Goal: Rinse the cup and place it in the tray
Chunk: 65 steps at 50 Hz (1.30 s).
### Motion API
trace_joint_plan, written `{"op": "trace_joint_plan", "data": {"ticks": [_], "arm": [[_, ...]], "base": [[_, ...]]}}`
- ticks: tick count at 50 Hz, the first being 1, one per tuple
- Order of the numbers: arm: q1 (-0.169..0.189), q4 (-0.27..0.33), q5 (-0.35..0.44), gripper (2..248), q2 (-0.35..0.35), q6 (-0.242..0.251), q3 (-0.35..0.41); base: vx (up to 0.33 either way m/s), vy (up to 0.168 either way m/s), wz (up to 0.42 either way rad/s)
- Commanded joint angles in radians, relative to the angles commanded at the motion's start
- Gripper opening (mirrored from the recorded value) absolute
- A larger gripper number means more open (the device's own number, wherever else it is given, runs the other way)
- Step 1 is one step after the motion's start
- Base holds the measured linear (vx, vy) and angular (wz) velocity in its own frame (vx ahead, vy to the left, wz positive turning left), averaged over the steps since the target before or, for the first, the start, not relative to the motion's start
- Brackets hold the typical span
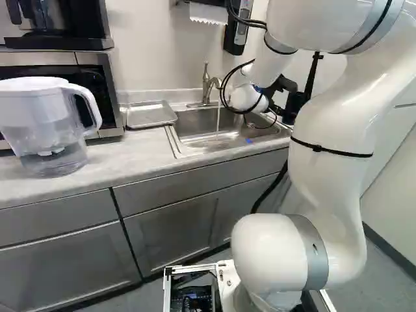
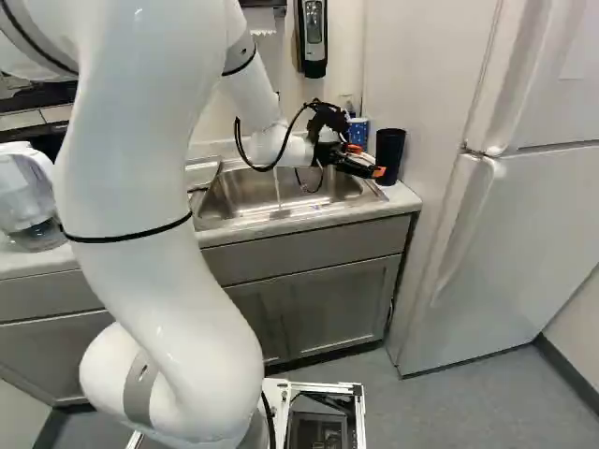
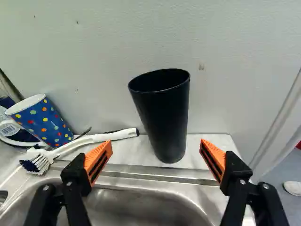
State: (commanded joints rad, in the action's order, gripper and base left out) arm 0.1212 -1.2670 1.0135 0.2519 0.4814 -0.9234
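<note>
Black cup (image 3: 162,115) stands upright on the counter (image 2: 402,198) at its corner near the refrigerator (image 2: 524,234), just beside the sink (image 3: 141,175), with the pincer (image 2: 366,161) facing it, orange-padded fingers spread apart.

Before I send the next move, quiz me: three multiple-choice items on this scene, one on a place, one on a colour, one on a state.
1. Where is the black cup?
A) In the sink
B) In the tray
C) On the counter

2. What colour are the hand's pads?
A) White
B) Orange
C) Green

3. How is the hand?
A) Open, gripping nothing
B) Shut on the cup
C) Shut, empty

1: C, its base rests on the counter strip beyond the sink's edge.
2: B, both pads show orange in the wrist view.
3: A, the fingers stand wide apart and neither touches the cup.
</note>
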Motion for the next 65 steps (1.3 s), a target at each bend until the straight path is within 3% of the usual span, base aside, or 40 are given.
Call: {"op": "trace_joint_plan", "data": {"ticks": [54,65], "arm": [[0.069,0.0,0.0,247,0.091,0.0,-0.11],[0.07,0.0,0.0,240,0.092,0.0,-0.111]], "base": [[0.0,0.0,0.0],[0.0,0.0,0.0]]}}
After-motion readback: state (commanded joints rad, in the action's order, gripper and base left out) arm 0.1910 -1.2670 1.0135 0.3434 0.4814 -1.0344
